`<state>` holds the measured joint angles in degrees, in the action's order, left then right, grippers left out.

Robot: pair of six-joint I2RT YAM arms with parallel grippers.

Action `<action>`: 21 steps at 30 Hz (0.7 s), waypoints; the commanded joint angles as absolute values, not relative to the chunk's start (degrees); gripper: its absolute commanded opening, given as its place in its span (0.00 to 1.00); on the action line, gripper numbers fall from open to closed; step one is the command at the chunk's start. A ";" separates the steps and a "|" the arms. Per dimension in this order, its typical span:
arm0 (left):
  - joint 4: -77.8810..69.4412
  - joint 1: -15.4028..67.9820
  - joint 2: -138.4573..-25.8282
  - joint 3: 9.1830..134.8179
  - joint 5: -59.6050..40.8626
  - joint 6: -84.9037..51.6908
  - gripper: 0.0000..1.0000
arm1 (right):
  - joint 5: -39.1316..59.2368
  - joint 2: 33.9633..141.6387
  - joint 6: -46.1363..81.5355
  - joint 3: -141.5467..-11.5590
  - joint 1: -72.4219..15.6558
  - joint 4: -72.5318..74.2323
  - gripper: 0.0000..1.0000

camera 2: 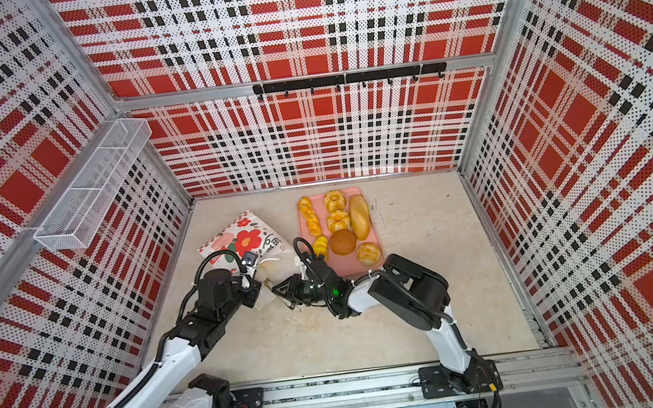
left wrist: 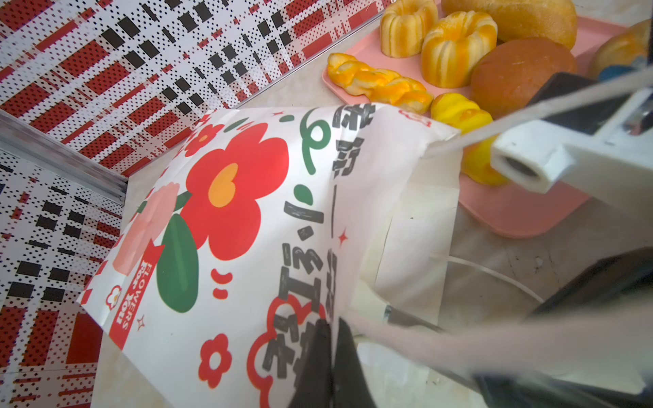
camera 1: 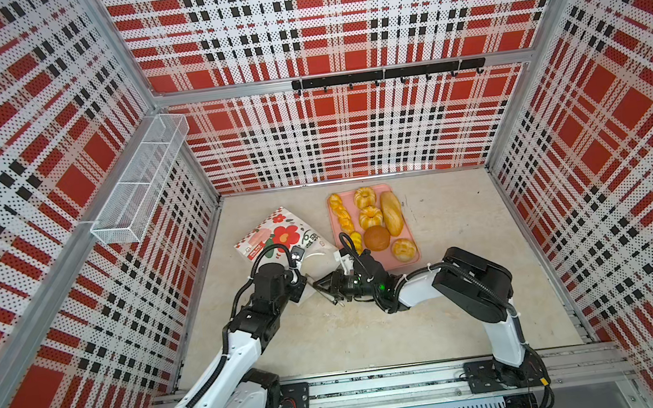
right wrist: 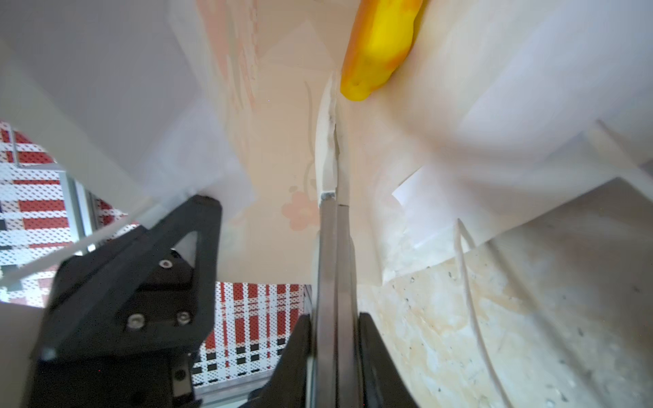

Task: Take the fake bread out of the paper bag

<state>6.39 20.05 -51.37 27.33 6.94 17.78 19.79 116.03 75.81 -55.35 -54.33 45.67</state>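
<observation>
Left tool (left wrist: 330, 330) clamped shut on paper bag (left wrist: 247, 212) rim, right tool (right wrist: 334, 318) gripping closed metal tongs (right wrist: 328, 247), yellow roll (right wrist: 378, 46) inside bag

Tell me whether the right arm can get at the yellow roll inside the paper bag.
Probably yes. The left gripper holds the paper bag open, and the tongs in the right gripper point into it, with nothing between their tips and the yellow roll.

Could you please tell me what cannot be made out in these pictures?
Paper bag's inside: hidden by its own printed wall in both top views.
Yellow roll in the bag: cut off by the right wrist view's edge.
Pink tray corner nearest the bag: under the right arm, both top views.
</observation>
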 commanded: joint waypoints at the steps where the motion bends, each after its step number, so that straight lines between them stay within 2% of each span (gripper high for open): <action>1: 5.37 20.59 -50.71 26.98 7.26 16.52 0.00 | 18.22 114.31 75.73 -56.16 -54.47 45.98 0.30; 14: 5.70 20.83 -50.71 26.98 6.96 16.79 0.00 | 18.26 115.53 75.80 -61.83 -54.31 38.13 0.42; 21: 5.87 21.01 -50.49 26.81 6.90 17.06 0.00 | 17.58 118.24 77.39 -66.13 -53.79 35.26 0.45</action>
<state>6.42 20.38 -51.05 27.33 7.01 17.80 18.63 116.29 76.27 -64.38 -54.08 33.95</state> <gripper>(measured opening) 0.047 0.450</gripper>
